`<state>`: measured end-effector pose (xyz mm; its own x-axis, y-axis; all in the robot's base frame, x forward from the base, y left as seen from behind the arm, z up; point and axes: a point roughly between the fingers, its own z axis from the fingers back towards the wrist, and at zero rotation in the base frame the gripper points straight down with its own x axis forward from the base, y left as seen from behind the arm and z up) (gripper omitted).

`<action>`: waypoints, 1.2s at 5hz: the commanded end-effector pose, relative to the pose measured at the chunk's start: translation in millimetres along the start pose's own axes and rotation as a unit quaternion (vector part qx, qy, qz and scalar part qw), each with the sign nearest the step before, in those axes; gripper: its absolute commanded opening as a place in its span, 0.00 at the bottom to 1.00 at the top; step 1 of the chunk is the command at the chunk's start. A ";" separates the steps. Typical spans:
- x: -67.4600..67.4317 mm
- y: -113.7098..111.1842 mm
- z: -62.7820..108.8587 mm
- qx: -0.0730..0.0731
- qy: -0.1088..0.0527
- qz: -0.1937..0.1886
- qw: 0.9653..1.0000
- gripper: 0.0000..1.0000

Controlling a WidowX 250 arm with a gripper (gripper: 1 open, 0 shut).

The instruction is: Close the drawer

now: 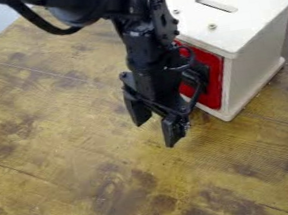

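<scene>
The red drawer (206,72) sits in the front face of the small white box cabinet (246,40), its front standing slightly out from the casing. Its black wire handle (191,101) is partly hidden behind the arm. My gripper (155,126) points straight down just in front of the drawer face, low over the table. It is open, with nothing between its black fingers (174,131). Whether a finger touches the drawer front I cannot tell.
The cabinet has a slot on its top and stands at the back right of the worn wooden table (63,181). The black arm (92,1) reaches in from the upper left.
</scene>
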<state>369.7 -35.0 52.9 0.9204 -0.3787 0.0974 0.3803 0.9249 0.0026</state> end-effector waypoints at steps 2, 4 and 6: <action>17.0 -10.5 27.6 0.008 -0.047 -0.022 0.999 1.00; 18.0 -15.6 25.4 0.005 -0.046 -0.031 0.998 1.00; 18.6 -18.4 23.7 0.003 -0.040 -0.037 0.998 0.00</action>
<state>368.3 -45.4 52.9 0.9074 -0.4084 0.0989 0.4109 0.9117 -0.0056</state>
